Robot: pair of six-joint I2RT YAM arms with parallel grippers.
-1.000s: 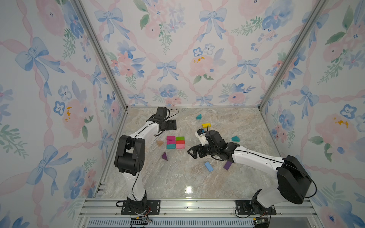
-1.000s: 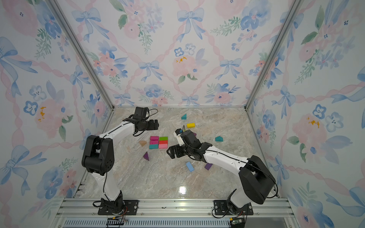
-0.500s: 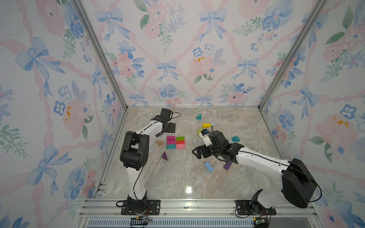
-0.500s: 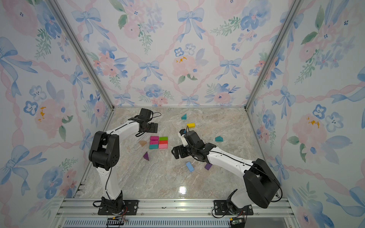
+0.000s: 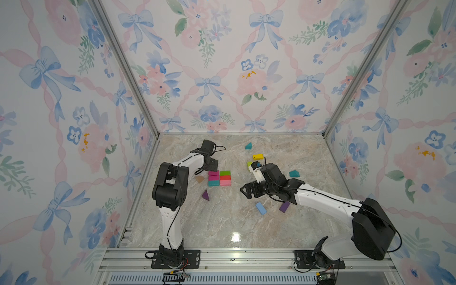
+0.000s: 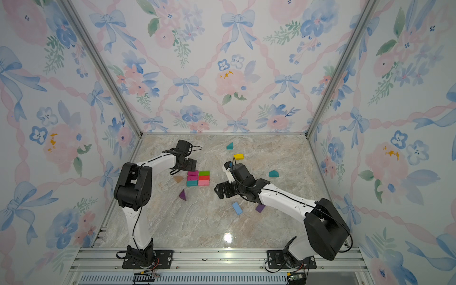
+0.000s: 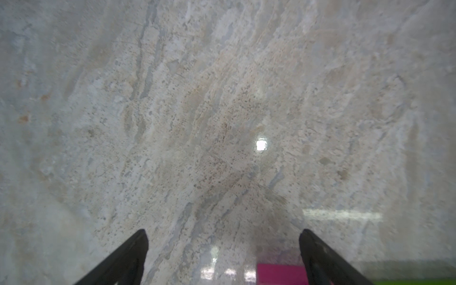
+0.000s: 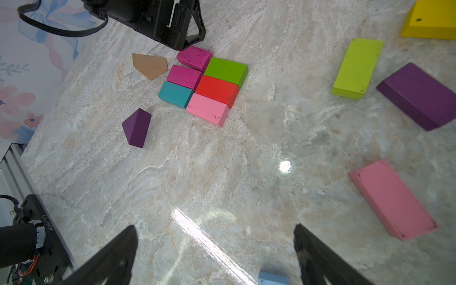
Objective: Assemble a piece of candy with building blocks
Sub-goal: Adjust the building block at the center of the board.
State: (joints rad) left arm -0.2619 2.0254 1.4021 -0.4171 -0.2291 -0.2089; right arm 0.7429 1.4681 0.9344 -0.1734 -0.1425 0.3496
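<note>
Six building blocks lie packed two by three on the bench; left jaws hang released at the slab's magenta corner; right jaws stand released above bench near a blue block

Six bricks packed flat – other blocks scattered.

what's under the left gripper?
Bare marble table and one end of the far magenta brick between the fingertips of the open left gripper. Its body covers the spot in both top views.
</note>
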